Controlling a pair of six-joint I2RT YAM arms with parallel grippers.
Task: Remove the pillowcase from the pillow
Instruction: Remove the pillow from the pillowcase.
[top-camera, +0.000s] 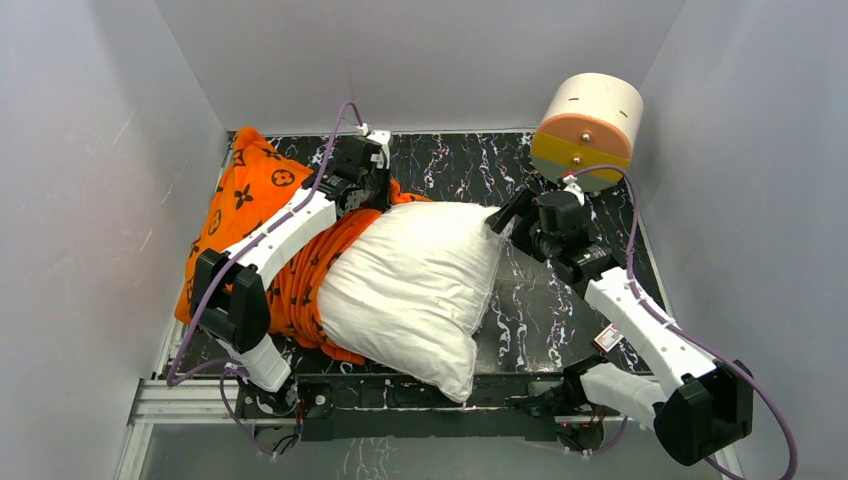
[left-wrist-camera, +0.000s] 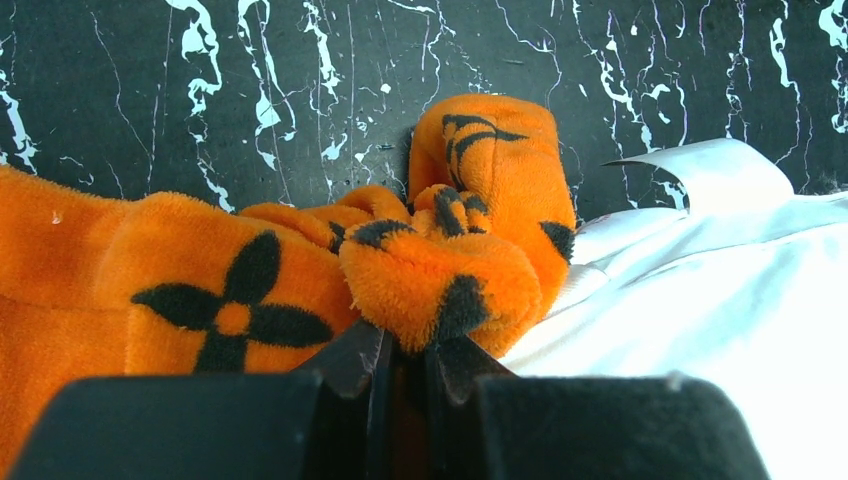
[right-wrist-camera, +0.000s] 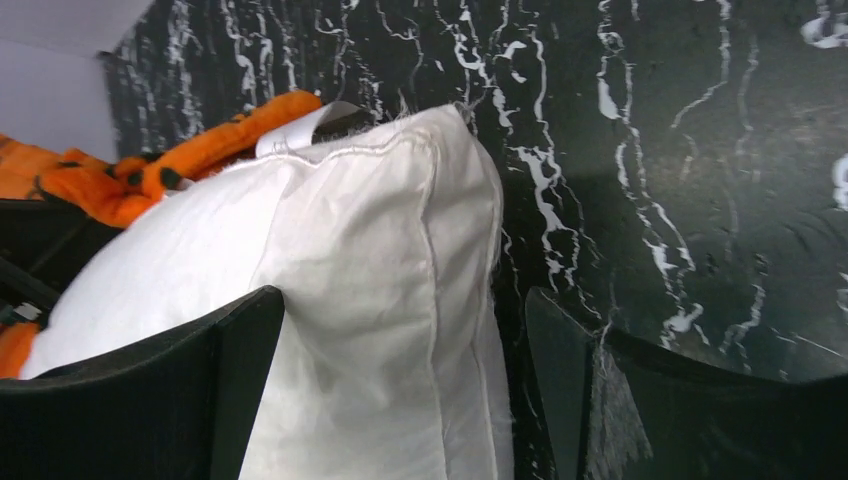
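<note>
Left gripper (left-wrist-camera: 405, 352) pinches a bunched fold of the pillowcase (left-wrist-camera: 230, 300); right gripper (right-wrist-camera: 400, 300) (spread wide) straddles the pillow (right-wrist-camera: 340, 220) corner.

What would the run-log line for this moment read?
left gripper: shut on pillowcase | right gripper: open around pillow corner | pillowcase: bunched at pillow's left side, most of pillow bare

Illumination is bright, even and diffuse from overhead; shadows are soft; the pillow (left-wrist-camera: 720, 300) nears overexposure; wrist-view foregrounds are blurred.
</note>
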